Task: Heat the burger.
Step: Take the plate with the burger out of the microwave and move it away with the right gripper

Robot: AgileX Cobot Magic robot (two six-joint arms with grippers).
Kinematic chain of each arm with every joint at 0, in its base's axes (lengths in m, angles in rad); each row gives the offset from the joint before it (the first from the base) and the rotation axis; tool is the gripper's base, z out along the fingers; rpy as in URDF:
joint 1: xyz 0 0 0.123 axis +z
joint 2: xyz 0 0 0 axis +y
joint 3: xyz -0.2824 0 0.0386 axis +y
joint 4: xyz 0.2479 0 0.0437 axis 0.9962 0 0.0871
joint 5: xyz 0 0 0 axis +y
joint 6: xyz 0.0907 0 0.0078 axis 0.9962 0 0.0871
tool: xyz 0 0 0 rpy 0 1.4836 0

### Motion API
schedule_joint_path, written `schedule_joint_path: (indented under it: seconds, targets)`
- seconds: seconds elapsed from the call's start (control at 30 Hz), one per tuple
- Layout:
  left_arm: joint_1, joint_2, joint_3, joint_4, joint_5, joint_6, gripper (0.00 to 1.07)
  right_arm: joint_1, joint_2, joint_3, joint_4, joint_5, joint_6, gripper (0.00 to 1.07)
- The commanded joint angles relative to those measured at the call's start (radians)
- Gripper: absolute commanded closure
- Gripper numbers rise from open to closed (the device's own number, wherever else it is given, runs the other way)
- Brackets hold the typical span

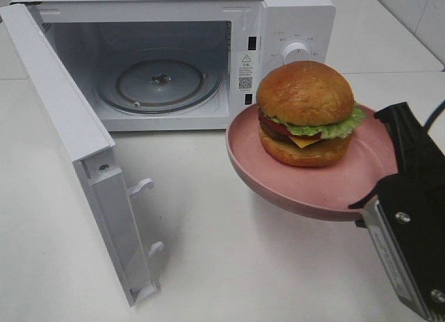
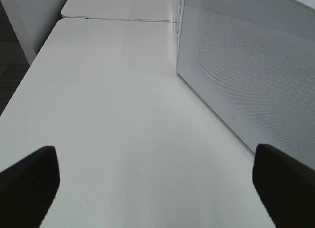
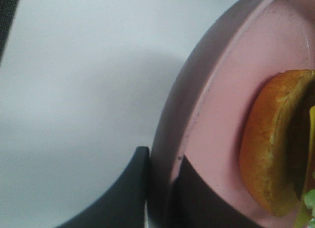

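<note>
A white microwave fills the upper left of the exterior high frame, its door swung wide toward the lower left so the cavity and the glass turntable lie bare, ready, by the look of it, to take the food. The white table spreads beneath everything. In the right half of the frame a pink plate hangs in the air in front of the microwave's control panel, carried by its near edge: the right gripper, coming in from the lower right corner, has its jaws pressed together on the rim, one finger above and one below. Holding the plate rather than the food probably keeps the stack intact. The burger sits on the plate's middle, upright: a glossy golden-brown bun, frilled green lettuce, a red slice, a yellow cheese corner, dark patty. The left gripper hovers with fingers spread wide over bare table beside the door, holding nothing.
</note>
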Motion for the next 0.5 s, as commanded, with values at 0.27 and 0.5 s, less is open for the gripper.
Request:
schedule_joint_path:
  seconds: [0.27, 0.5]
  targets:
    - [0.000, -0.018, 0.003, -0.004, -0.007, 0.004, 0.07, -0.005, -0.230, 0.004, -0.067, 0.140, 0.139, 1.07]
    - [0.000, -0.018, 0.003, -0.004, -0.007, 0.004, 0.07, -0.005, -0.308, 0.004, -0.200, 0.288, 0.332, 1.07]
